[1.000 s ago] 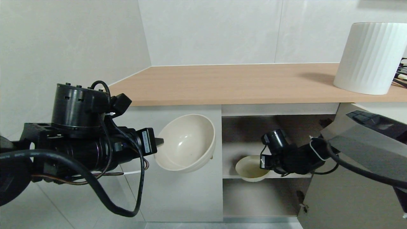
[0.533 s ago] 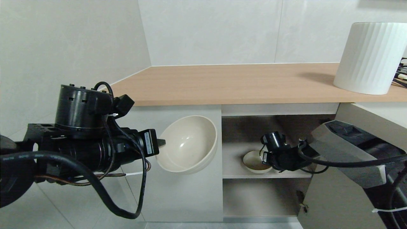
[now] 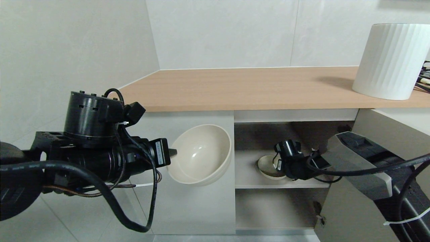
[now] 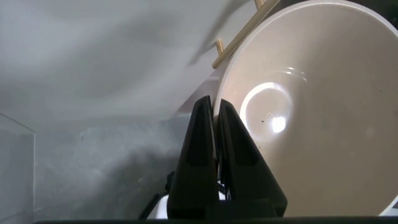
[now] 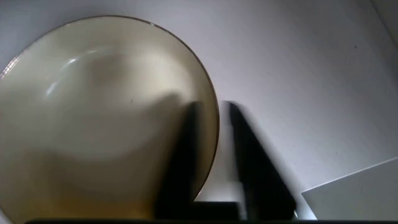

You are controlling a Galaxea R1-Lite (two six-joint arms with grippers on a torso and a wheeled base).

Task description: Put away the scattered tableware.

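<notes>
We note the small bowl (image 3: 267,166) now deeper on the shelf (image 3: 248,179), centre-right, placement near. Right gripper (image 5: 214,118) hold unclear. Left gripper (image 3: 173,153) clamps the large bowl (image 3: 201,154).

The right gripper (image 5: 211,118) is a dark blur at the rim of the small bowl (image 5: 106,118), its grip unclear. In the head view it hides part of that bowl. Wrist view edges cut off the small bowl and the large bowl (image 4: 311,106); the head view's edge cuts the white ribbed container (image 3: 391,60)
</notes>
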